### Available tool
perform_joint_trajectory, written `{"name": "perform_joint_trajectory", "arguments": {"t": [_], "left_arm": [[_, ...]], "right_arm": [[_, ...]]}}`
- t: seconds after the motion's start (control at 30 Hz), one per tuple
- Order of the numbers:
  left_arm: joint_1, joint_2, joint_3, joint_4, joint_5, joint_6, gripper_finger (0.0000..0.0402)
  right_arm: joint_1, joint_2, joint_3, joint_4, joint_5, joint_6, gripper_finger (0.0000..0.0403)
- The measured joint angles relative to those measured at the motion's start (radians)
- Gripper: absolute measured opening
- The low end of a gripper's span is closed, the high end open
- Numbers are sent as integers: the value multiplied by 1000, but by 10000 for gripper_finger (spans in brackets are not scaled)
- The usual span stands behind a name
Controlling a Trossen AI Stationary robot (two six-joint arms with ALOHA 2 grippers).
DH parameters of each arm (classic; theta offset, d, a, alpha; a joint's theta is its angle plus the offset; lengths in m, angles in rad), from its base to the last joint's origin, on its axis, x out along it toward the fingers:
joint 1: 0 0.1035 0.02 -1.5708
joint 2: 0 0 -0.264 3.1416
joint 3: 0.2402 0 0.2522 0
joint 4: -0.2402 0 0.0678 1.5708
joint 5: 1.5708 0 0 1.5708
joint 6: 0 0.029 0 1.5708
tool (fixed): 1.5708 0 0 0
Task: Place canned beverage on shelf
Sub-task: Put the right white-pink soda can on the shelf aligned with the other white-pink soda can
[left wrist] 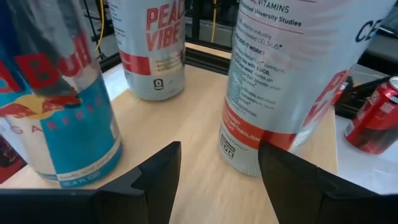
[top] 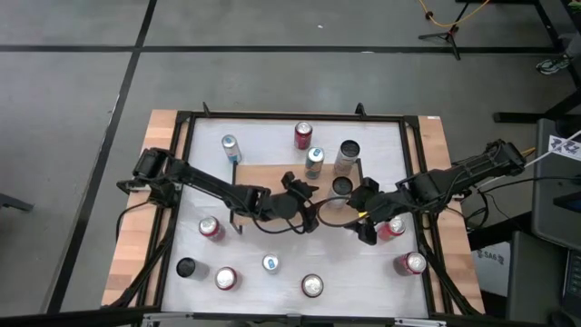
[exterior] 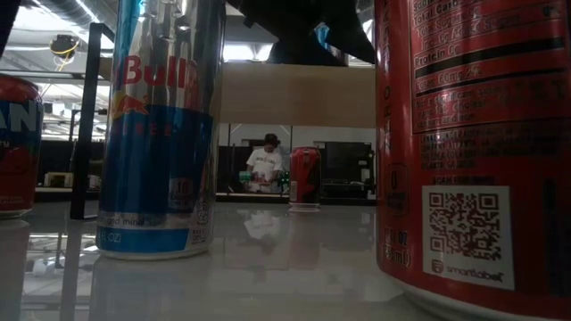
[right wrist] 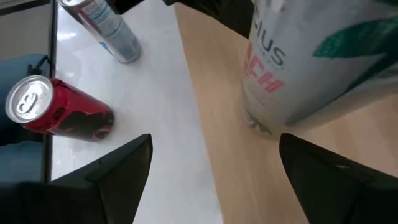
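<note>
High view: the shelf (top: 263, 177) holds three cans at its 1 o'clock. Left wrist view: the left gripper (left wrist: 217, 171) is open, empty, facing the white can (left wrist: 283, 81); withdraw straight back. Right wrist view: the right gripper (right wrist: 211, 165) is open.

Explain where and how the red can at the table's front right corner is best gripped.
Grip the red can across its round side, about mid-height, coming in level from the middle of the table. It stands upright, with another red can just behind it.
</note>
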Motion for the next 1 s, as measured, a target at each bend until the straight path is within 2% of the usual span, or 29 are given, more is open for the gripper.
{"name": "perform_joint_trajectory", "arguments": {"t": [0.13, 0.43, 1.0], "left_arm": [[13, 0, 0, 19, 37, 0, 211], [40, 0, 0, 20, 43, -8, 211], [62, 0, 0, 39, 63, -8, 211]], "right_arm": [[0, 0, 0, -3, 22, 0, 342], [-1, 0, 0, -5, 103, 1, 342], [-1, 0, 0, -11, 102, 31, 342]]}}
